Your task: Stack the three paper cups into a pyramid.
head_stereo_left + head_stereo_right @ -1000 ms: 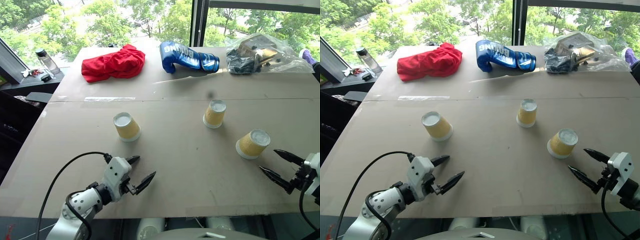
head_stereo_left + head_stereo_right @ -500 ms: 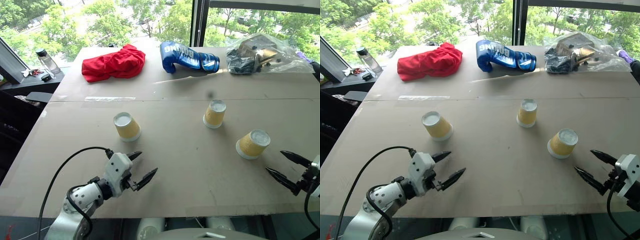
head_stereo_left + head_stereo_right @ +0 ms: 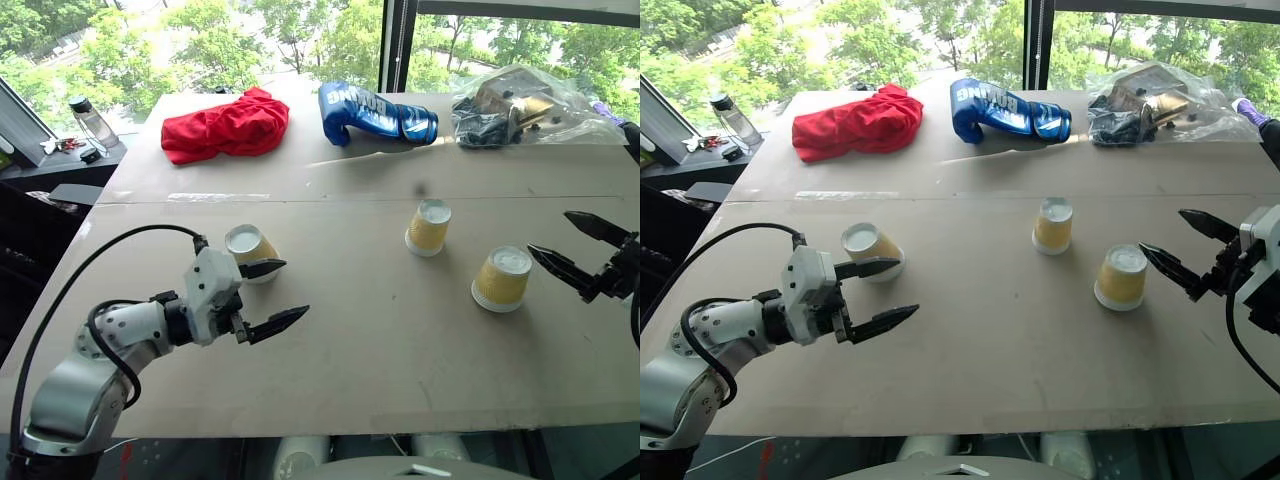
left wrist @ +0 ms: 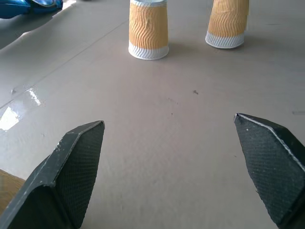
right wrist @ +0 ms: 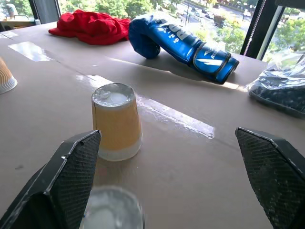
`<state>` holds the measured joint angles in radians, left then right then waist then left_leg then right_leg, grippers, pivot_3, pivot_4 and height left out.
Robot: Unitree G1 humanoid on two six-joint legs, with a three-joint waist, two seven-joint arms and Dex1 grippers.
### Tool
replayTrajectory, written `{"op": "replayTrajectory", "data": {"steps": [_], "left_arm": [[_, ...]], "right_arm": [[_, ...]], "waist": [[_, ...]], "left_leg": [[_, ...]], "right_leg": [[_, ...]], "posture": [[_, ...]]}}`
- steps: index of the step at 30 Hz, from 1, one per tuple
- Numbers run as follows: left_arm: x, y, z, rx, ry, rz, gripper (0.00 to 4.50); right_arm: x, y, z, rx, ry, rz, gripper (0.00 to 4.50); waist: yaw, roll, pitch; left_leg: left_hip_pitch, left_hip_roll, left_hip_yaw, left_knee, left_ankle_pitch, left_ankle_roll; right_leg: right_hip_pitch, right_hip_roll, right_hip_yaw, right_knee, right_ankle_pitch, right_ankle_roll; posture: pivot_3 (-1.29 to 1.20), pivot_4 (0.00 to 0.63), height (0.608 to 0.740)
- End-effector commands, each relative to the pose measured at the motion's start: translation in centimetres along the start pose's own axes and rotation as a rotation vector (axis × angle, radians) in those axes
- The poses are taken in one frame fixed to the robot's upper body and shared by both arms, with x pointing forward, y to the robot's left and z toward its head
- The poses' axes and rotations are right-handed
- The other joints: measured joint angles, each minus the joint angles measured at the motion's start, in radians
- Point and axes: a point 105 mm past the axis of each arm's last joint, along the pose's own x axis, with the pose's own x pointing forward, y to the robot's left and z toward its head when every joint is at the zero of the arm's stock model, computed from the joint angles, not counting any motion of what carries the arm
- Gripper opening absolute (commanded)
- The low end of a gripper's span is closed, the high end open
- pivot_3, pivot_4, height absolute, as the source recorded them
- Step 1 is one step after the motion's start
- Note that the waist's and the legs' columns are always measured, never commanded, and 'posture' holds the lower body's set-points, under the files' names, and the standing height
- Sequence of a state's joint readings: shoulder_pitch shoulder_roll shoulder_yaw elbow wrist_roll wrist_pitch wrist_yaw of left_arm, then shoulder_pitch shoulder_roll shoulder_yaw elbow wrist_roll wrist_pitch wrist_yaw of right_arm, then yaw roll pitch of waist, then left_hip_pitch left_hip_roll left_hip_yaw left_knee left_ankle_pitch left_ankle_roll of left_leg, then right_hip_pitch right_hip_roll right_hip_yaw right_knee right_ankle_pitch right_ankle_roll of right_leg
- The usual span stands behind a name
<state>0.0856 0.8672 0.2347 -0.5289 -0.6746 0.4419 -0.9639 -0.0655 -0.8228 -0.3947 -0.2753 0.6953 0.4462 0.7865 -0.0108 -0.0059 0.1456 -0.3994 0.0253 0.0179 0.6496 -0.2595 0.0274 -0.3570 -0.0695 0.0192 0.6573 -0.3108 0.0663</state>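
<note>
Left yellow-tan ribbed paper cup (image 3: 250,250) partly hidden behind left gripper (image 3: 270,295). Right gripper (image 3: 563,245), wrist cut off at frame edge. Both spread wide, empty.

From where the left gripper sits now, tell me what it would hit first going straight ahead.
Probably the middle cup. The left gripper, open, has bare table between its fingers, then that cup and the right cup beyond. Depth is unclear, so it might pass between them.
</note>
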Motion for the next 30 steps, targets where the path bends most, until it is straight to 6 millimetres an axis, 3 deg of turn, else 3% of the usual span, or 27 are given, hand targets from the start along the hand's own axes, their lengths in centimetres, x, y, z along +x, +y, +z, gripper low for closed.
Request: {"op": "replayTrajectory", "data": {"steps": [1, 6, 15, 21, 26, 29, 30], "left_arm": [[-0.5, -0.1, 2.4, 0.052, -0.028, -0.047, 4.47], [-0.8, 0.3, 3.8, 0.077, -0.014, -0.063, 4.47], [-1.7, 1.3, 5.3, 0.1, -0.038, -0.024, 4.47], [-2.0, 1.4, 5.6, 0.089, -0.05, -0.001, 4.47], [-2.0, 1.5, 5.9, 0.09, -0.056, 0.007, 4.47], [-1.9, 1.5, 6.0, 0.088, -0.063, 0.006, 4.5], [-1.8, 1.5, 6.1, 0.087, -0.064, 0.005, 4.5]], "right_arm": [[2.7, 0.8, 0.8, -0.03, 0.079, 0.023, 4.5], [6.4, 1.7, 0.8, -0.019, 0.176, 0.071, 4.5], [10.5, 3.6, 0.1, -0.006, 0.278, 0.209, 4.5], [12.5, 4.0, -0.5, -0.029, 0.293, 0.217, 4.5], [13.5, 3.7, -0.8, -0.056, 0.292, 0.203, 4.5], [13.8, 3.7, -0.5, -0.058, 0.262, 0.199, 3.71], [13.8, 3.8, -0.5, -0.058, 0.26, 0.202, 3.24]], "waist": [[-0.002, -0.001, 0.001], [-0.003, -0.005, 0.005], [-0.005, -0.008, 0.007], [-0.004, -0.008, 0.007], [-0.003, -0.008, 0.007], [-0.004, -0.008, 0.007], [-0.004, -0.008, 0.007]], "left_leg": [[0.0, 0.0, 0.0, 0.0, 0.0, 0.0], [-0.001, 0.0, 0.001, 0.0, 0.0, 0.0], [-0.004, 0.0, 0.001, 0.0, 0.0, 0.0], [-0.006, 0.001, 0.001, 0.0, 0.0, 0.0], [-0.016, 0.0, 0.001, 0.004, 0.003, -0.005], [-0.017, 0.0, 0.002, 0.004, 0.003, -0.005], [-0.017, 0.0, 0.002, 0.004, 0.003, -0.005]], "right_leg": [[-0.001, 0.0, 0.0, 0.0, 0.0, 0.0], [-0.003, 0.001, 0.001, 0.001, 0.0, 0.0], [-0.006, 0.001, 0.0, 0.001, 0.0, 0.0], [-0.009, 0.001, 0.0, 0.003, 0.0, 0.0], [-0.02, 0.001, 0.0, 0.006, 0.0, 0.001], [-0.02, 0.001, 0.0, 0.006, 0.0, 0.001], [-0.02, 0.001, 0.0, 0.006, 0.0, 0.001]], "posture": [[0.0, 0.15, 0.74], [0.0, 0.15, 0.74], [0.0, 0.15, 0.74], [0.0, 0.15, 0.74], [0.0, 0.15, 0.74], [0.0, 0.15, 0.74], [0.0, 0.15, 0.74]]}}
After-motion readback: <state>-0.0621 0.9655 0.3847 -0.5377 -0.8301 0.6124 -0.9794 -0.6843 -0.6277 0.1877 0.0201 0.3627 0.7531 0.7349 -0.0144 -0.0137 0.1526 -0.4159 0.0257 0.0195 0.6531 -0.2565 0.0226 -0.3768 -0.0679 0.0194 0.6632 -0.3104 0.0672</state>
